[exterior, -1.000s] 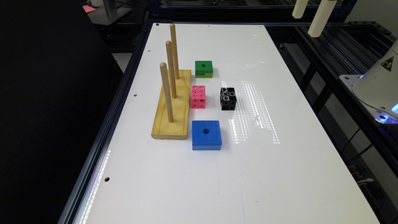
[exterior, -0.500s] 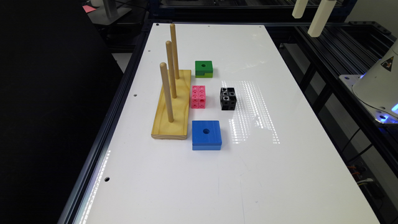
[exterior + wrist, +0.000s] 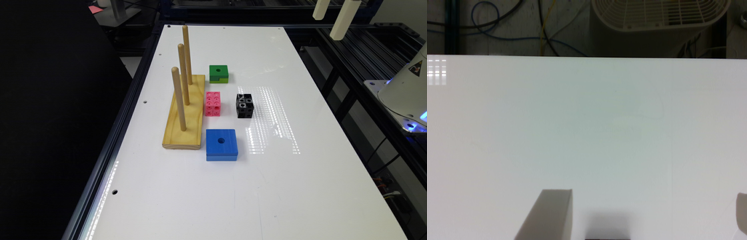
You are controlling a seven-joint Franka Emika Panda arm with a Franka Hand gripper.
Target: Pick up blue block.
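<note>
My hand (image 3: pixel 333 15) hangs high near the table's (image 3: pixel 300 186) far end, at the exterior view's right. Everything on the table sits well apart from it. The smaller holed block (image 3: pixel 218 72) is nearest the hand. Past it are two cubes: one (image 3: pixel 245 105) on the hand's side, the other (image 3: pixel 212 103) just beside the peg rack (image 3: pixel 185 123). The largest block (image 3: pixel 221 144) lies farthest, by the rack's end.
</note>
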